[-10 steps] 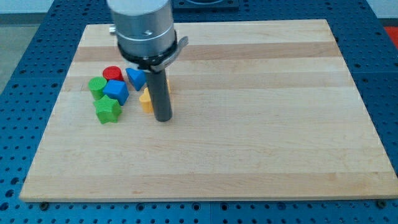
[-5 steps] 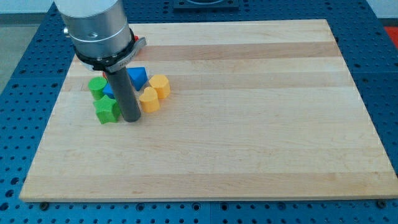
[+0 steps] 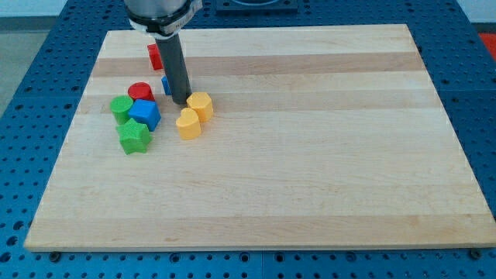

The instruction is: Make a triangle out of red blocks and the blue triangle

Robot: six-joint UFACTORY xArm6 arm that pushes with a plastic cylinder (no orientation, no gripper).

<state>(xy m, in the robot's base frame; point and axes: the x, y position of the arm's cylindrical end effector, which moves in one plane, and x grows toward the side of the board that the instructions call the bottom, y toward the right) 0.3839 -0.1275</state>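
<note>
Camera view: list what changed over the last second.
My tip swung to the view's left, then up and right; it now stands against the blue triangle, mostly hidden behind the rod. The red cylinder, blue block, green blocks and yellow blocks stayed put.

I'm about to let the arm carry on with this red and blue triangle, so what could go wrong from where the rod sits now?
My tip stands right in front of the blue triangle, hiding most of it, so a push could send it off in an unplanned direction. The two yellow blocks sit just to the view's right of the tip and could get dragged along. The red cylinder is packed against the blue block and green block, so moving it may disturb them.
</note>
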